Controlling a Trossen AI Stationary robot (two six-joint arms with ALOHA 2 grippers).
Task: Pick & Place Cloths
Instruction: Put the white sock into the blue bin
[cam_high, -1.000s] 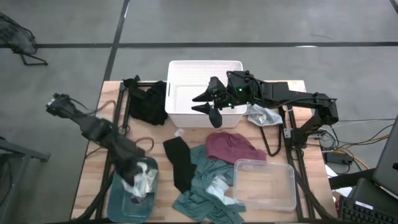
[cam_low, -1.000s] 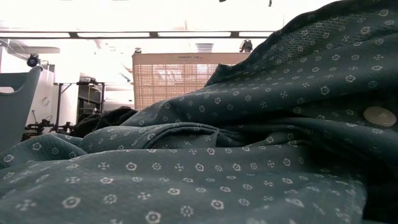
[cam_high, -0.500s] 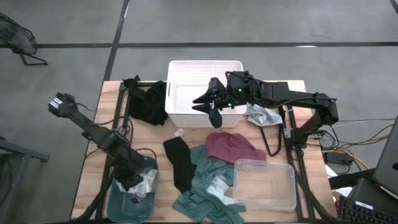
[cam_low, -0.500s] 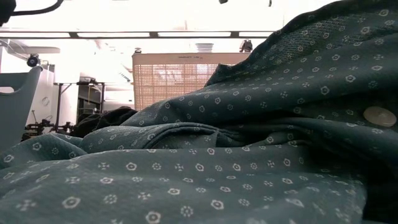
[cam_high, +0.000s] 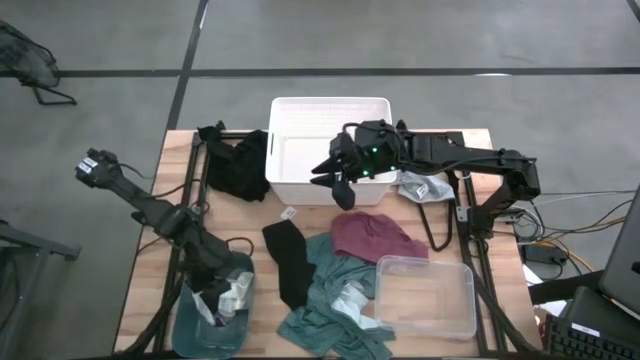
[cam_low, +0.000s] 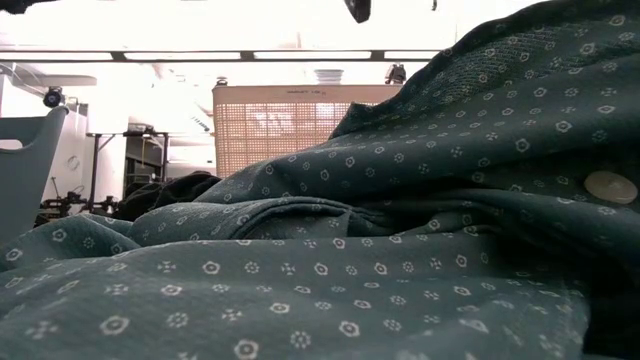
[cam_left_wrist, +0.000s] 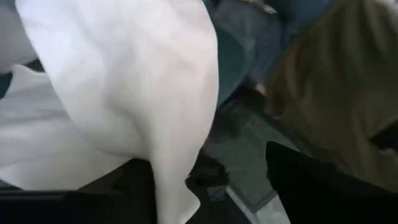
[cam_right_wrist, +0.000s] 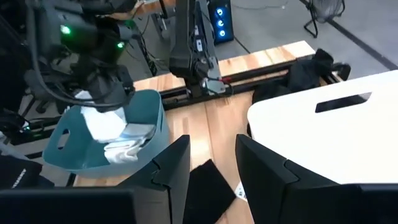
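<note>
My left gripper (cam_high: 212, 296) hangs open in the teal bin (cam_high: 188, 330) at the near left, with a white cloth (cam_left_wrist: 124, 81) between its spread fingers. My right gripper (cam_right_wrist: 212, 163) hovers open and holding nothing over the near wall of the white bin (cam_high: 300, 130). A black cloth (cam_high: 236, 165) lies at the far left. On the table's middle lie a second black cloth (cam_high: 286, 262), a teal patterned cloth (cam_high: 325, 305) and a maroon cloth (cam_high: 370, 236). A white-grey cloth (cam_high: 425, 186) lies to the right of the white bin. My left gripper points down into the teal bin, and the white cloth's upper fold (cam_left_wrist: 180, 168) stands between its open fingers. Whether a finger touches the fold, I cannot tell. The cloth rests in a heap on the bin's floor (cam_right_wrist: 118, 140).
A clear plastic bin (cam_high: 425, 298) stands at the near right, partly on the teal cloth. A small white tag (cam_high: 288, 213) lies on the wood. Black rails run along the table's left and right sides. The teal cloth (cam_low: 400, 200) fills the low view.
My left gripper has gone down and a little toward the near edge, deeper into the teal bin, and the white cloth has sunk lower in the bin. My right gripper has gone down slightly, over the white bin's near wall.
</note>
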